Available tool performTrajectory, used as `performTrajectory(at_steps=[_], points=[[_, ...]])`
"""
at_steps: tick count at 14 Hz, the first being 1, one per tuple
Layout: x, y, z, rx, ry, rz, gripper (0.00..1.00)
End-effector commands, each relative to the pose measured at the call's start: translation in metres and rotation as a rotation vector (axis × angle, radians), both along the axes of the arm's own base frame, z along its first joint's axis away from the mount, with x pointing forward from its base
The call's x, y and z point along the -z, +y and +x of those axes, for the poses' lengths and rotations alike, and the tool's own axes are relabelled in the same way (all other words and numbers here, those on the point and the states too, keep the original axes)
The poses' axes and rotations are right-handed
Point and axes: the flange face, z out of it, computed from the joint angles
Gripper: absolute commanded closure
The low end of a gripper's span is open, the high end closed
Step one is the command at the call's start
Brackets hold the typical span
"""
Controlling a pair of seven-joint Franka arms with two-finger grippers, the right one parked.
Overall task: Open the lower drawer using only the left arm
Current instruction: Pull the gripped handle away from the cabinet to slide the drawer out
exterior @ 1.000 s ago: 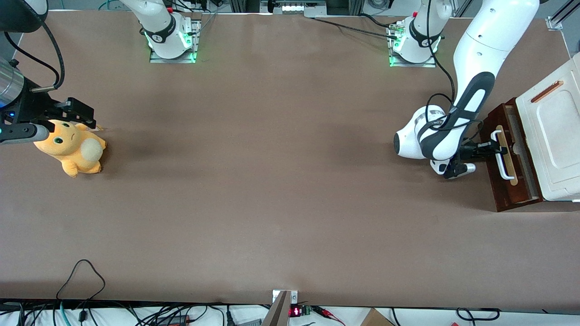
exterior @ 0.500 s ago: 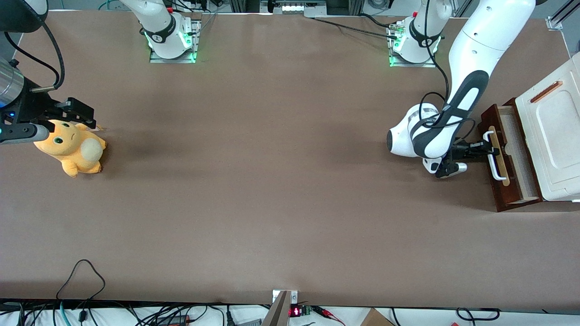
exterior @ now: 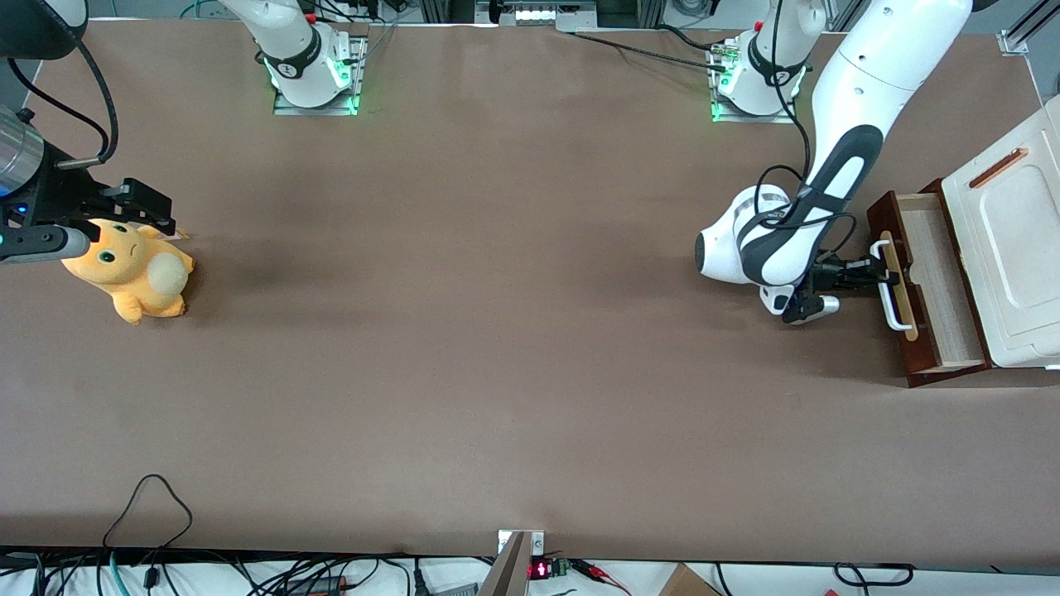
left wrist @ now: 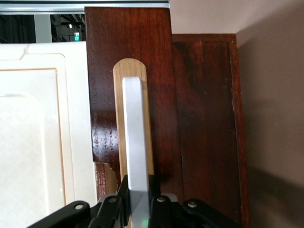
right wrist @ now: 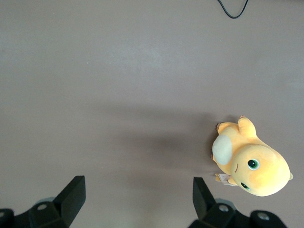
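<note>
The lower drawer (exterior: 927, 273) stands pulled out of the white cabinet (exterior: 1014, 240) at the working arm's end of the table, its pale wood inside showing. Its dark red-brown front (left wrist: 133, 61) carries a white bar handle (exterior: 886, 285) on a pale wood strip (left wrist: 118, 123). The left arm (exterior: 836, 174) reaches down in front of the drawer. Its black gripper (exterior: 876, 273) is shut on the white handle (left wrist: 135, 142), a finger pressed against each side of the bar.
An orange plush toy (exterior: 132, 269) lies at the parked arm's end of the table, also in the right wrist view (right wrist: 251, 164). The cabinet's white top has an orange-brown strip (exterior: 998, 167). Cables hang along the table's near edge (exterior: 149, 505).
The left gripper has drawn back from the cabinet with the handle in it. The lower drawer has slid farther out, baring more of its pale inside.
</note>
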Motion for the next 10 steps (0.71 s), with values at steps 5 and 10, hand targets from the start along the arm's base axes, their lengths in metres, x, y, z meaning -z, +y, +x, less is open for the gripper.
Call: performTrajectory(at_steps=[5, 10], points=[[-0.016, -0.043, 0.022, 0.069, -0.022, -0.033, 0.27], [-0.035, -0.044, 0.032, 0.031, -0.054, -0.068, 0.01]])
